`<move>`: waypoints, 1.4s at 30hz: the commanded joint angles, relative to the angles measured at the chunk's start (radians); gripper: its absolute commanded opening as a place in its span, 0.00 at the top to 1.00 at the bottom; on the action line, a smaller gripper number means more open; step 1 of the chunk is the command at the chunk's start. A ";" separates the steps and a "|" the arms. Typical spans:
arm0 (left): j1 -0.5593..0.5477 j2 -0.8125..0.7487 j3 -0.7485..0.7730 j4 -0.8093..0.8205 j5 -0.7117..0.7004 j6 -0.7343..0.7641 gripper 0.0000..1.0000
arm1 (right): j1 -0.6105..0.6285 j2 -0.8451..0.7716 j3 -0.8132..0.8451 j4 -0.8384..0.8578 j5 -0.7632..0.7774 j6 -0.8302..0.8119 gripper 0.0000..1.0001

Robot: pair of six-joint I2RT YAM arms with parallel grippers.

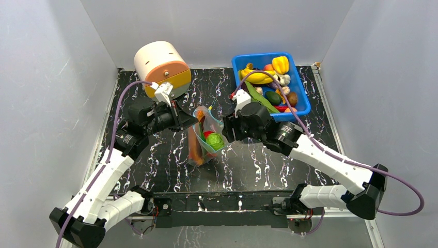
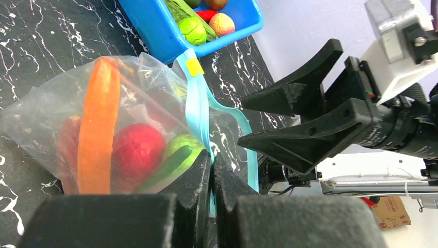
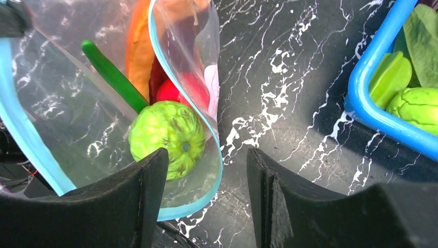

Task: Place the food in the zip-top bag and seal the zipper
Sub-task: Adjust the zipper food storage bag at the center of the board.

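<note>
Inside the zip-top bag (image 3: 67, 119), red food (image 3: 170, 92) is half-hidden.

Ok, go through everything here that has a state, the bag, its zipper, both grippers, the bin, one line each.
zip-top bag: mouth open, food inside.
zipper: unsealed, its two sides spread apart.
left gripper: jaws shut on the zip-top bag at its mouth edge.
right gripper: jaws open, nothing held, at the bag's mouth.
blue bin: holds more loose food.
</note>
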 commanded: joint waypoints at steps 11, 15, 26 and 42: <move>-0.001 0.011 0.092 -0.078 -0.069 0.067 1.00 | 0.005 0.020 0.202 0.135 -0.124 0.072 1.00; -0.001 0.064 0.191 -0.178 -0.119 0.107 1.00 | 0.005 0.004 0.166 0.267 -0.132 0.138 1.00; -0.001 0.100 0.177 -0.057 0.060 -0.004 1.00 | 0.006 0.064 0.088 0.393 -0.167 0.191 1.00; -0.001 0.118 0.112 -0.089 0.014 0.011 1.00 | 0.006 0.057 -0.053 0.481 -0.175 0.215 1.00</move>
